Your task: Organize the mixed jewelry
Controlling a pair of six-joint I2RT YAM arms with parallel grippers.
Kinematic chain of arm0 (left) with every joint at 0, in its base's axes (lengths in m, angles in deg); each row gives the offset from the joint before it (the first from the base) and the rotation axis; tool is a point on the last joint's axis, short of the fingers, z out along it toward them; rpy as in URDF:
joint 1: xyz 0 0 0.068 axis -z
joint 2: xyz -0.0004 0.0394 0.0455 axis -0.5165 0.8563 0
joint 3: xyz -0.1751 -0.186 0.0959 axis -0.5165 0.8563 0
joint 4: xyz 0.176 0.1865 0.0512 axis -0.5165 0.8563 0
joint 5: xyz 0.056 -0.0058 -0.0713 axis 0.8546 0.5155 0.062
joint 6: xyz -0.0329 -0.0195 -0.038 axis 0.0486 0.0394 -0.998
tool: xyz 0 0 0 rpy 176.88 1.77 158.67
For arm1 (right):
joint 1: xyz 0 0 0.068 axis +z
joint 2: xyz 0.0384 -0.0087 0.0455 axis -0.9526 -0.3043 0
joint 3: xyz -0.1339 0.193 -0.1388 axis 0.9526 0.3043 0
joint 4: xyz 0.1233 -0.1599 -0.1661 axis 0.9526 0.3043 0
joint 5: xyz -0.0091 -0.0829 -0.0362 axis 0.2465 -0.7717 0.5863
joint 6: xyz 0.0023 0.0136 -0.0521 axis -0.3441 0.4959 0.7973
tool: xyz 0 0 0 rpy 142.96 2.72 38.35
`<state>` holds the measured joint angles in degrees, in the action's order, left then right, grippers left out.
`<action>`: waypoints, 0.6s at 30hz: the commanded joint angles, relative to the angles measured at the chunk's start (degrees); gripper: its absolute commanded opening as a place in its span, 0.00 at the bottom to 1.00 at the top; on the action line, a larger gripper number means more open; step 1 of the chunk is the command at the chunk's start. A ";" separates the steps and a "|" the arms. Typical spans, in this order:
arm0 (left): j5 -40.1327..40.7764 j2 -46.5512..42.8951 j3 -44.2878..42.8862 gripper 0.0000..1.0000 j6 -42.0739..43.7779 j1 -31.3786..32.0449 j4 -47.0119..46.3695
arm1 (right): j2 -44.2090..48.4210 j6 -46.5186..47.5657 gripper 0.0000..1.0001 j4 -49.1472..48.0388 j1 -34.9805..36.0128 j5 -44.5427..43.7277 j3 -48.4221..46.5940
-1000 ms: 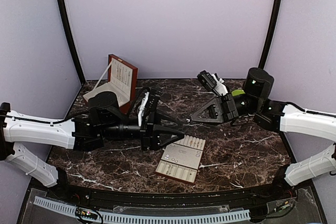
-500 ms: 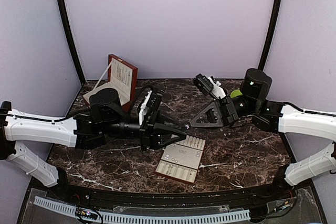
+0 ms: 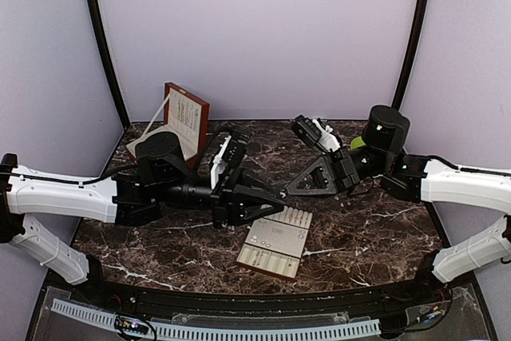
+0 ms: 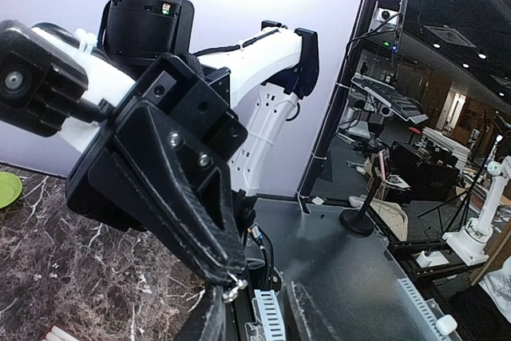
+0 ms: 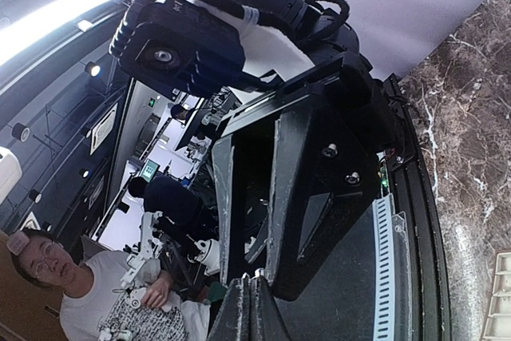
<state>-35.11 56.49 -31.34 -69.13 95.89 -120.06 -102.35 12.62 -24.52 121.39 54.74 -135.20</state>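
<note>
right hand (image 3: 290, 189) blocks left hand (image 3: 279, 196) head-on, tray (image 3: 274, 250) close beneath

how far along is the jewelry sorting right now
Done: small shiny pieces are on the cream tray, some in its slots. In hand: the shut right pincer meets the open left pincer tip to tip above the table, perhaps passing a piece. To do: seemingly the rest of the sort.

Both arms reach inward, left claw (image 3: 279, 195) slightly parted, meeting the pinched-together right claw (image 3: 291, 189) tip to tip.
</note>
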 commanded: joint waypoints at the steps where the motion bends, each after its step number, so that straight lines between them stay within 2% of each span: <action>1: -0.70 -0.15 -1.28 0.27 -0.36 0.16 -2.75 | -0.13 -0.64 0.00 -2.76 0.51 0.85 -0.68; 10: -0.86 -0.10 -0.58 0.15 -2.05 0.16 -5.52 | -0.40 -0.93 0.00 -3.18 0.47 0.95 -0.42; 18: -1.22 0.43 -0.48 0.08 -3.14 0.16 -5.95 | -0.52 -1.41 0.00 -3.73 0.49 0.97 -0.04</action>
<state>-35.00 56.83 -31.34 -71.32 95.87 -122.51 -102.35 11.55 -26.33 121.54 55.85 -135.20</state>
